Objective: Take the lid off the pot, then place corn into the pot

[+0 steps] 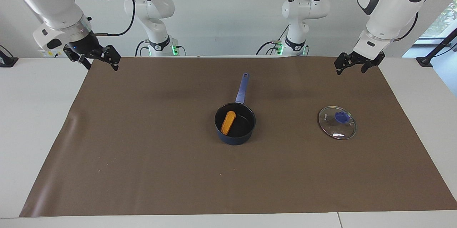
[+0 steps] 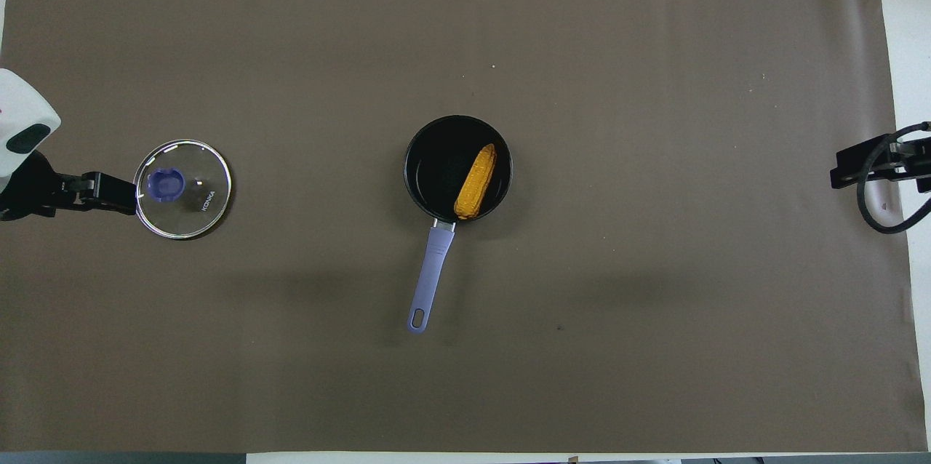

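Down inside the pot (image 1: 235, 123) lies the corn (image 1: 228, 122); the lid (image 1: 337, 122) rests on the worktop (image 1: 142, 156), below the left pincer (image 1: 357, 64). Both pincers hang spread and empty, right pincer (image 1: 96, 58) well apart.

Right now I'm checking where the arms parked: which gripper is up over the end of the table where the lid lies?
The left gripper. It hangs above the lid's end, while the right gripper hangs over the other end, with the pot between.
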{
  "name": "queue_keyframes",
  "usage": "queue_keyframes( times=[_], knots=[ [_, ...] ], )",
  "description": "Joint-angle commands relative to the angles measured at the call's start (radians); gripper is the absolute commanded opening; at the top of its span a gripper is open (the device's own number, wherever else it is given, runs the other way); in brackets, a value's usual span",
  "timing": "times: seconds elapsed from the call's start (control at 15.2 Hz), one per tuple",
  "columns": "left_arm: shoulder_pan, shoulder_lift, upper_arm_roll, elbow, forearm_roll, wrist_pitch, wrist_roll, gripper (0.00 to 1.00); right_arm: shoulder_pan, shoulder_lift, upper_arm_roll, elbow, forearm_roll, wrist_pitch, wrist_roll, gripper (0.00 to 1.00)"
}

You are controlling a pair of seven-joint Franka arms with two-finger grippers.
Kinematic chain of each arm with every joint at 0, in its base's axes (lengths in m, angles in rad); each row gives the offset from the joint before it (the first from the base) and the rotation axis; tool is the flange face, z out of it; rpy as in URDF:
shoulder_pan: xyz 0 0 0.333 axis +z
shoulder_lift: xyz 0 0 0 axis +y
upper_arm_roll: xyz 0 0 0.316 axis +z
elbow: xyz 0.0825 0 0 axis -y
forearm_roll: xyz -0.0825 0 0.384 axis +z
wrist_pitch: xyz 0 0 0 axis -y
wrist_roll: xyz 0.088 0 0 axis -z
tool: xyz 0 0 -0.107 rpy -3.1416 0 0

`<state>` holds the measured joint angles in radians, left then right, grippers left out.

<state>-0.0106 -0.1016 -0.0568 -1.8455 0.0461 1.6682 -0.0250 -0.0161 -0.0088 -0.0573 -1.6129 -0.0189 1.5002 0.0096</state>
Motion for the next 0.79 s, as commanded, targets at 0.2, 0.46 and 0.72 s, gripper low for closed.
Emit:
queue_keyframes(
  times=[0.2, 0.46, 0.72],
  knots=[
    [-0.092, 0.062, 0.044, 0.191, -0.037, -0.135, -0.015, 1.00, -0.021, 0.004, 0.016, -0.007, 0.001, -0.008, -0.016, 1.00],
    [-0.082, 0.063, 0.046, 0.192, -0.037, -0.147, -0.010, 1.00, -0.010, 0.004, 0.017, -0.009, 0.001, -0.006, -0.014, 1.00],
    [-0.077, 0.065, 0.046, 0.186, -0.054, -0.114, -0.013, 1.00, -0.016, 0.004, 0.017, -0.007, 0.001, -0.006, -0.014, 1.00]
  ],
)
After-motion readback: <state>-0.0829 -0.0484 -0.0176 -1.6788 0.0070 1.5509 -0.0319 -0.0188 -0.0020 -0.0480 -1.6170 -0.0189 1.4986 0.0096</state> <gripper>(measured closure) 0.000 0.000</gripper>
